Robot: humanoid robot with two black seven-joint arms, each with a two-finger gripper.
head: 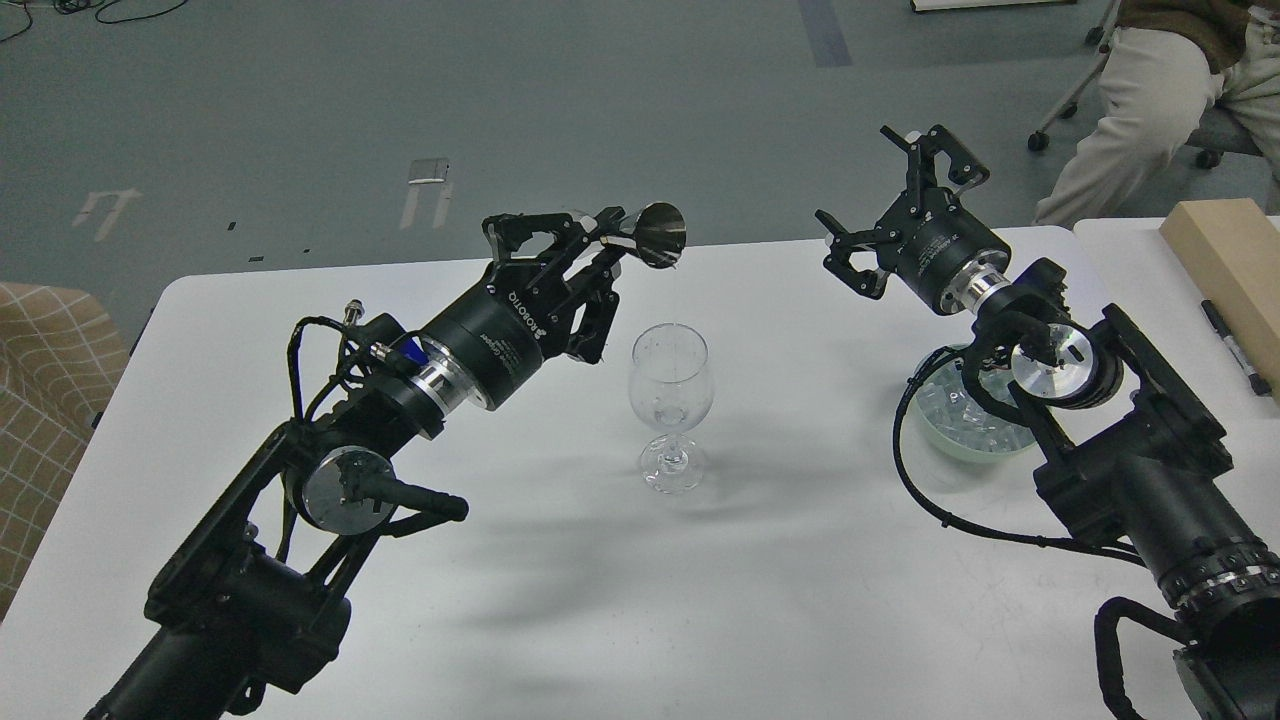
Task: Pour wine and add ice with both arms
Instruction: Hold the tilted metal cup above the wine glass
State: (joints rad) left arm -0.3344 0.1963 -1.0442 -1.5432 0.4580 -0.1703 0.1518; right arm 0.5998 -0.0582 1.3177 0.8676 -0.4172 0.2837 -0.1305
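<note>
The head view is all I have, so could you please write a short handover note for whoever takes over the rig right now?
Left gripper: shut on a small dark metal cone-shaped cup, held tilted on its side above and behind the glass.
Right gripper: open, empty, raised above the table beyond the bowl.
Clear stemmed wine glass: upright mid-table on the white table, looks empty apart from a few droplets.
Clear ice cubes: in the pale green bowl, partly hidden by the right arm.
Done: cup picked up; whether it has poured cannot be told.
Left: ice into the glass.
</note>
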